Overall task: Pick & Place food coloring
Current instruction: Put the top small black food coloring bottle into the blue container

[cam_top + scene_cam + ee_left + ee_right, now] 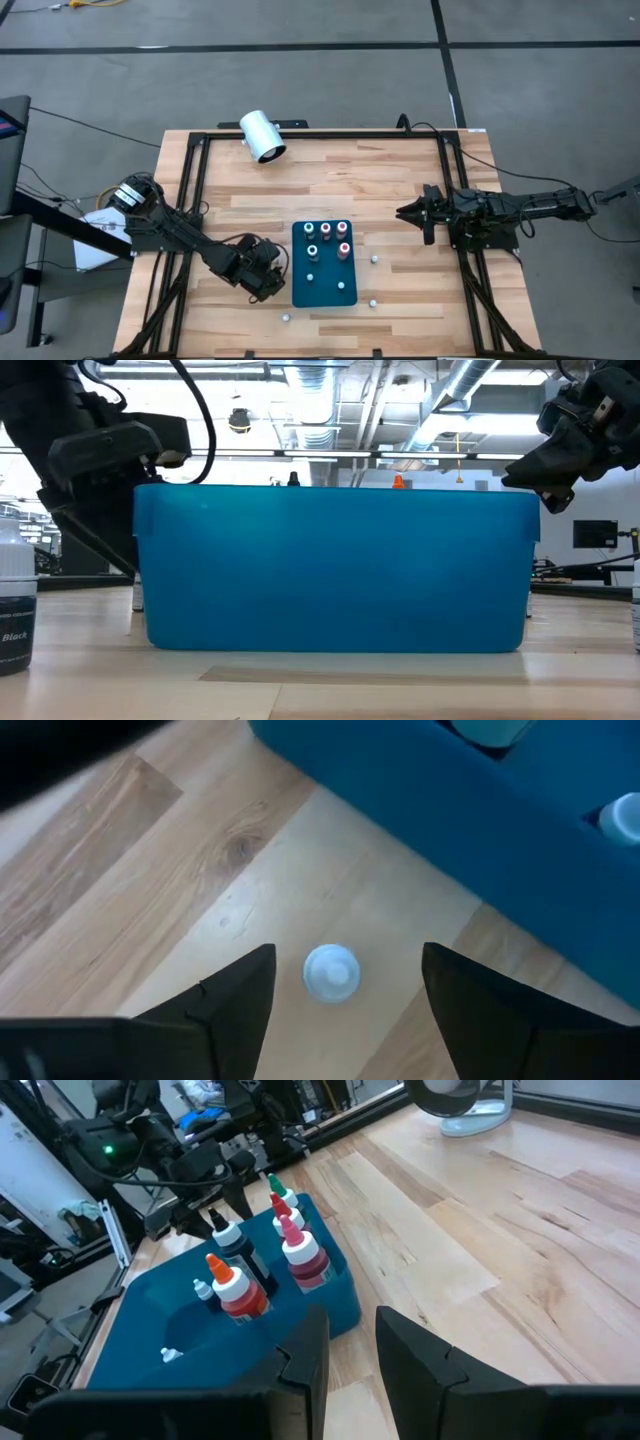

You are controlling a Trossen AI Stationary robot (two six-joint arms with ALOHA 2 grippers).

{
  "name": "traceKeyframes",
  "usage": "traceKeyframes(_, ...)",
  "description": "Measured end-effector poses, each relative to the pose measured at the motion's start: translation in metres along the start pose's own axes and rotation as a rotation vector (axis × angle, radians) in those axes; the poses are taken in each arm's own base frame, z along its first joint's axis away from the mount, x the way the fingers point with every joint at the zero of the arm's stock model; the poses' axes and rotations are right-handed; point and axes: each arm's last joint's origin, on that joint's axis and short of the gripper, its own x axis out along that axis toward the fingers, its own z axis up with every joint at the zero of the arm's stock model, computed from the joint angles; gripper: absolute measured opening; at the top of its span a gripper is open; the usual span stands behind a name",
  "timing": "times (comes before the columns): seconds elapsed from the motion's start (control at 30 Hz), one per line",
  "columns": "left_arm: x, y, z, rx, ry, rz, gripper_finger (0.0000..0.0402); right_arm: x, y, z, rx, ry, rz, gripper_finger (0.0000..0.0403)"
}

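Closest up, in the left wrist view, a small white-capped bottle sits on the light wooden desk [400, 180] right between the spread fingers of the left tool [340, 1010], which is wide open and holding nothing. That tool sits just beside the left edge of the teal rectangular plastic tray [324, 264].

The tray is around the middle of the desk, a bit toward the front edge. Standing inside it at the far end are the tiny food coloring bottles [262, 1270] with pale tops: red, pink, orange, green and a dark one, bunched together upright. The near end of the tray has a couple of small white-capped bottles in it.

A few more white-capped bottles stand on the desk near the tray's right and front edges.

The right tool [412, 212] hovers over the desk's right side, well apart from the tray, fingers nearly closed with nothing in them.
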Motion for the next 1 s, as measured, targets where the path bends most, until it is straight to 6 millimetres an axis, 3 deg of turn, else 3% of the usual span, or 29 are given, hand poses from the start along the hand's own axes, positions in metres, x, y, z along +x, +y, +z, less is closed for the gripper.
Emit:
traceKeyframes(0.17, 0.0001, -0.0003, -0.0002, 0.002, 0.015, -0.008, 0.0213, 0.0, 0.0, 0.0, 0.0, 0.0, 0.0, 0.0075)
traceKeyframes(0.73, -0.0002, -0.006, 0.0017, -0.032, 0.009, -0.066, 0.0051, 0.0, -0.0003, -0.0008, -0.001, 0.008, -0.003, 0.0075)
traceKeyframes(1.0, -0.0003, -0.0075, 0.0024, -0.053, 0.005, -0.081, 0.0051, 0.0, -0.0003, -0.0008, -0.001, 0.008, -0.003, 0.0075)
